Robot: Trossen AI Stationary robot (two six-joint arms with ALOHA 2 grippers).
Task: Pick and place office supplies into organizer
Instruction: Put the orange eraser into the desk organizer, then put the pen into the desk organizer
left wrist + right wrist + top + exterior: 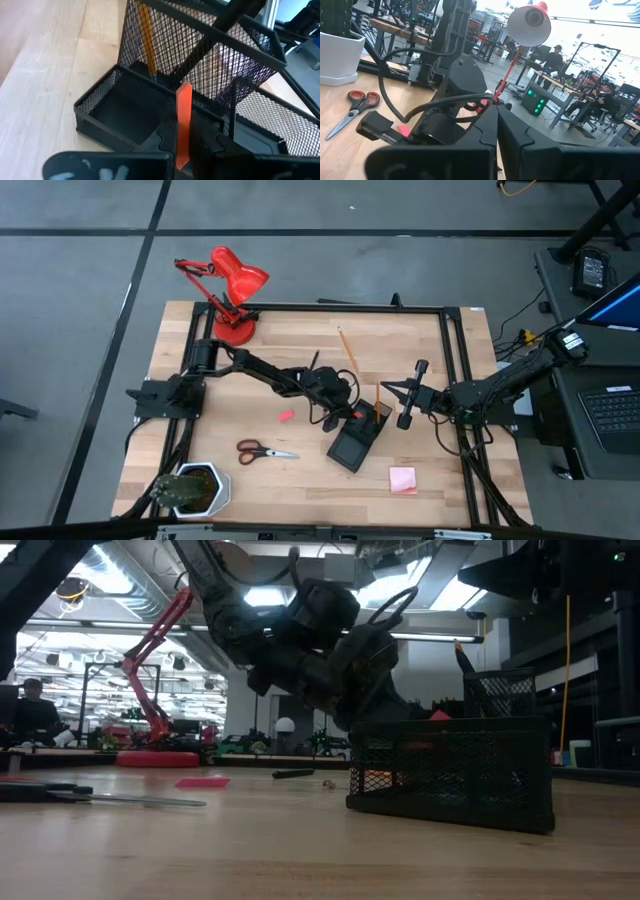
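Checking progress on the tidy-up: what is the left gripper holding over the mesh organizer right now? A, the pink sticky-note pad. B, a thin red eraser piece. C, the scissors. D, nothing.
B: the left gripper is shut on a thin red eraser piece above the organizer.

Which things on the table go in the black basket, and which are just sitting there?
For the job:
- mesh organizer, the black basket itself
- red eraser piece, held in the left gripper fingers
- scissors
- pink sticky pad
- loose pencil
- pink eraser

Just sitting there:
- red lamp
- potted plant
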